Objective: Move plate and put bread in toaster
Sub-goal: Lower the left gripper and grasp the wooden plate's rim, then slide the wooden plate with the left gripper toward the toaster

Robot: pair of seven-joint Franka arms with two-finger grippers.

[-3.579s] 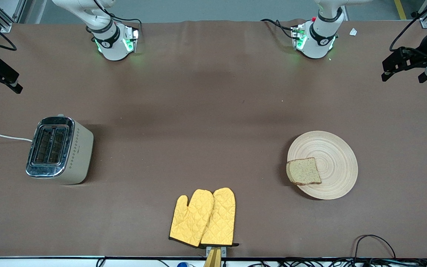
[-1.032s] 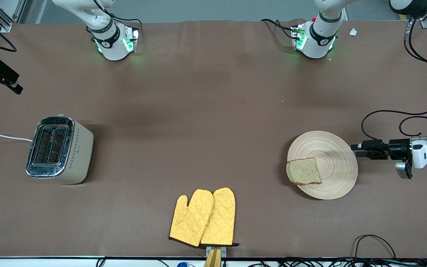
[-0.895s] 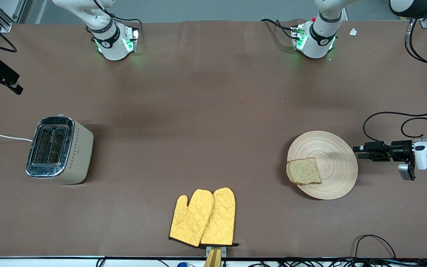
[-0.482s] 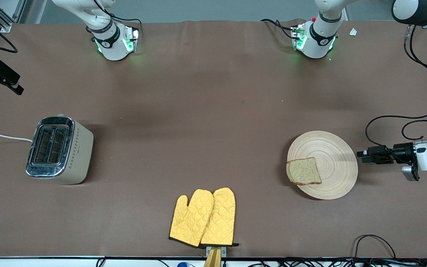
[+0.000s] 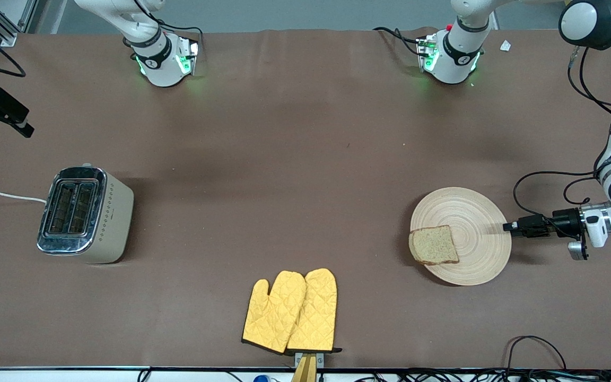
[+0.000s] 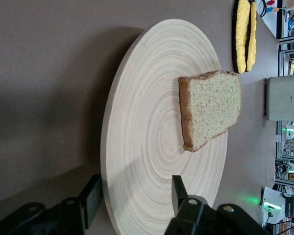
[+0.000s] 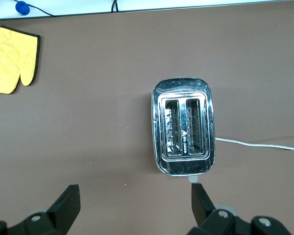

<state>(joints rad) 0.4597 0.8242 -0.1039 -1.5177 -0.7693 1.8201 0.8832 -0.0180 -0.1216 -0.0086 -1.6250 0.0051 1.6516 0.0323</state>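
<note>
**Left gripper at plate rim, grasp not yet made**

Plate [image 5: 470, 212] lying flat on the surface toward the left arm's end, bread [image 5: 433, 245] resting on its edge nearest the toaster and overhanging slightly. Left gripper [image 5: 508, 227] brought in low and level at the rim away from the bread — jaws apart, straddling the rim in the left wrist view, not clamped. Approach side judged deliberate: grips the plate without touching the slice. Toaster [image 5: 85, 214] upright at the right arm's end, both slots empty. Right gripper [image 7: 134, 201] waiting above the toaster, jaws wide apart — presumably stationed for the bread. Yellow mitts [image 5: 290, 311] nearest the camera, untouched.
</note>
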